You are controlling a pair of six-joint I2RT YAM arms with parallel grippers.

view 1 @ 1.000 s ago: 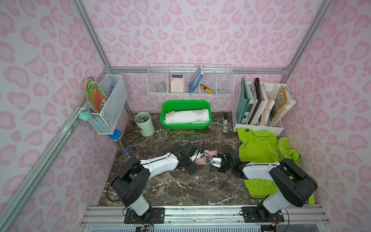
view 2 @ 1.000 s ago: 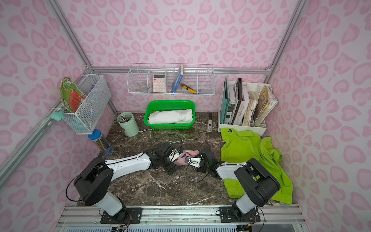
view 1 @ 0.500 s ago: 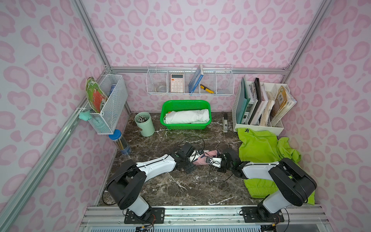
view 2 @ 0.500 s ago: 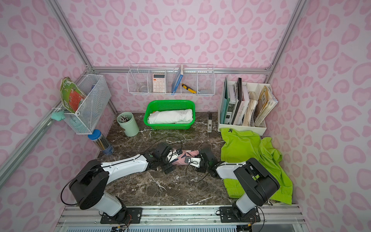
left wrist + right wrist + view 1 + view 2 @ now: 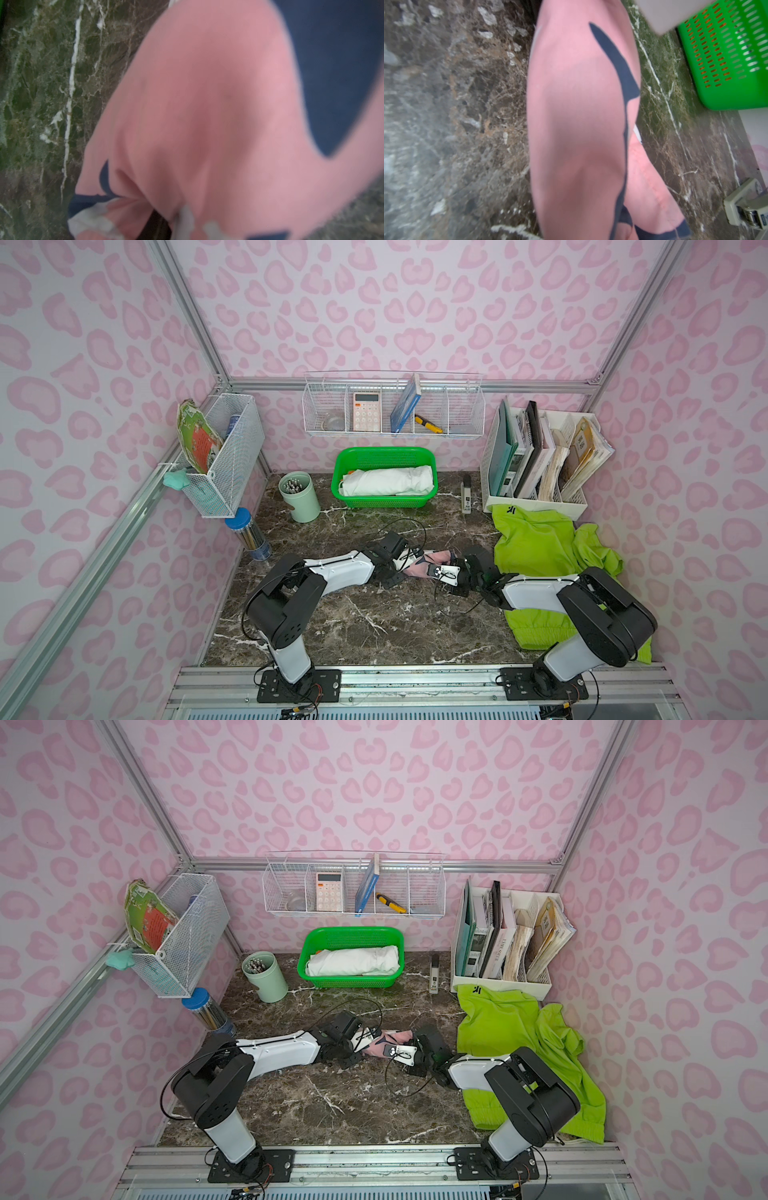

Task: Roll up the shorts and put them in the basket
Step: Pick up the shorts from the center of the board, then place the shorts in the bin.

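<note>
Left wrist view cannot tell whether left gripper [image 5: 417,563] has closed; right gripper [image 5: 454,564] pinches soft, light pink shorts [image 5: 434,559] at their three-o'clock end; hold the ends.

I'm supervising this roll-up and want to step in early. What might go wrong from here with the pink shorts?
1. The pink shark-print cloth shorts lie as a rolled bundle between the left gripper and right gripper; an uneven pull may unroll them.
2. Black cable loops hang close by and may snag the cloth.
3. The right arm reaches over the lime green cloth shorts and may drag them.
</note>
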